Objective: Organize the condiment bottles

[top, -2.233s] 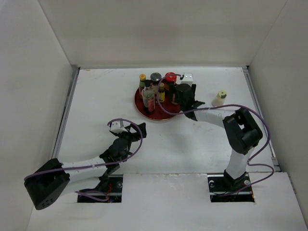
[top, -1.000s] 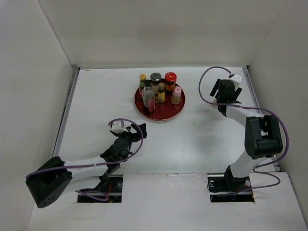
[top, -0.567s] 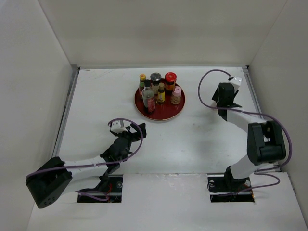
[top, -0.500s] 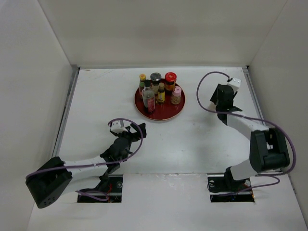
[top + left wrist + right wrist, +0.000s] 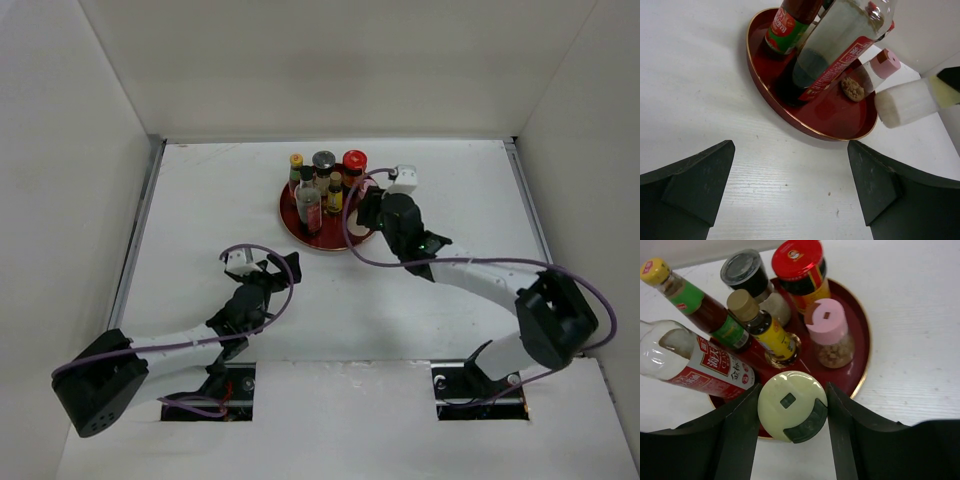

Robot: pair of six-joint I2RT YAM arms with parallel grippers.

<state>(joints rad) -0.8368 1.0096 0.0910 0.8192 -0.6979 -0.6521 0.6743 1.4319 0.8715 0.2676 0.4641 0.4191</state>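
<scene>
Holding a small clear shaker with a pale yellow cap [image 5: 791, 405] pinched in the right gripper [image 5: 793, 416], low centre in the right wrist frame, hanging over the near rim of the round red lacquer plate [image 5: 858, 340]. Resting the left gripper [image 5: 791, 165] spread wide and empty over the white table [image 5: 715, 75], at the lower left of the top frame, just in front of the plate.

Could come down astride the rim and topple on release, judging by the cap's closeness to that edge. Could also nudge the pink-capped shaker [image 5: 830, 335] or the brown-capped bottle with the yellow label [image 5: 762, 325] just beyond, given the narrow strip of free plate in front of them. Might clip the clear bottle with the red label [image 5: 700, 365], at the left of the frame, when spreading the jaws. Worth lowering slowly into the front gap and opening only a little.

Against 2.2 s ago: shaker no longer standing alone at the right of the top frame, well apart from the plate. Half a second ago, right arm reaching to the upper right; now swung back beside the plate with the shaker in its grip. No visible change on the plate or in the left arm.
</scene>
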